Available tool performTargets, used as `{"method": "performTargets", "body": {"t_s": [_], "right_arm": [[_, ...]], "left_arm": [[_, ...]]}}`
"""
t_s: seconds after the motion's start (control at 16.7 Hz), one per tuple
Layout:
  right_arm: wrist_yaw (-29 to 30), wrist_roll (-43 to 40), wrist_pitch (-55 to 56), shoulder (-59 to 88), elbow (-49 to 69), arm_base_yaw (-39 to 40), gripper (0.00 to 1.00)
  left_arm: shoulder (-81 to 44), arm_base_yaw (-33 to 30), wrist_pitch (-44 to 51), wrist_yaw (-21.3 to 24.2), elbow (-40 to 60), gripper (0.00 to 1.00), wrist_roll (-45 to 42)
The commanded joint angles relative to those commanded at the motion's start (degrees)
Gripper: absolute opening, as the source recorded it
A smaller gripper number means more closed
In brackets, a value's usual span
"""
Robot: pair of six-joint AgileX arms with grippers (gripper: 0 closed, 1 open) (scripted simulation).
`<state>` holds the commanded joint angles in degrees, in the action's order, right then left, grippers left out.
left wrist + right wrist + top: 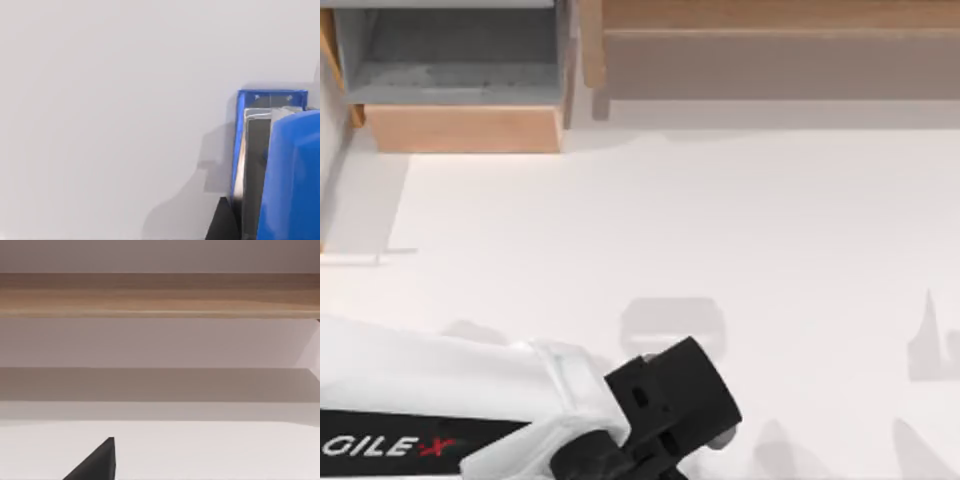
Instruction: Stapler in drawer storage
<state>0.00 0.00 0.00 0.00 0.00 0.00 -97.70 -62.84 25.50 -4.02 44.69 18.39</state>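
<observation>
The blue stapler (287,175) with grey metal along its underside sits close in the left wrist view, lifted above the white table, with its shadow below it. My left gripper (675,405) is shut on it, and a black finger (222,222) rests against its side. In the top view the gripper is at the front middle of the table and hides the stapler. The drawer (465,128) stands pulled open at the back left, its grey interior (460,55) bare. My right gripper (97,462) faces the wooden shelf unit.
A long wooden shelf unit (770,50) runs along the back right, next to the drawer. White tabletop (670,220) stretches between the left gripper and the drawer. Arm shadows fall at the front right.
</observation>
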Motion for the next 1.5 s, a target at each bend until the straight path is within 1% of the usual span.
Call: {"method": "performTargets", "body": {"t_s": [0.42,0.78,1.14,1.32,1.5], "right_arm": [[0.0,0.0,0.0,0.0,0.0,0.0,1.0],[0.0,0.0,0.0,0.0,0.0,0.0,1.0],[0.0,0.0,0.0,0.0,0.0,0.0,1.0],[0.0,0.0,0.0,0.0,0.0,0.0,1.0],[0.0,0.0,0.0,0.0,0.0,0.0,1.0]], "left_arm": [[1.1,-0.1,0.6,-0.2,0.7,0.0,-0.2],[4.9,-0.1,7.9,-0.2,3.9,0.0,0.0],[4.9,0.3,8.1,-0.3,4.4,0.0,-0.4],[5.1,4.4,8.6,-0.5,8.5,0.0,-2.9],[4.8,12.2,9.5,-1.2,16.0,0.0,-7.4]]}}
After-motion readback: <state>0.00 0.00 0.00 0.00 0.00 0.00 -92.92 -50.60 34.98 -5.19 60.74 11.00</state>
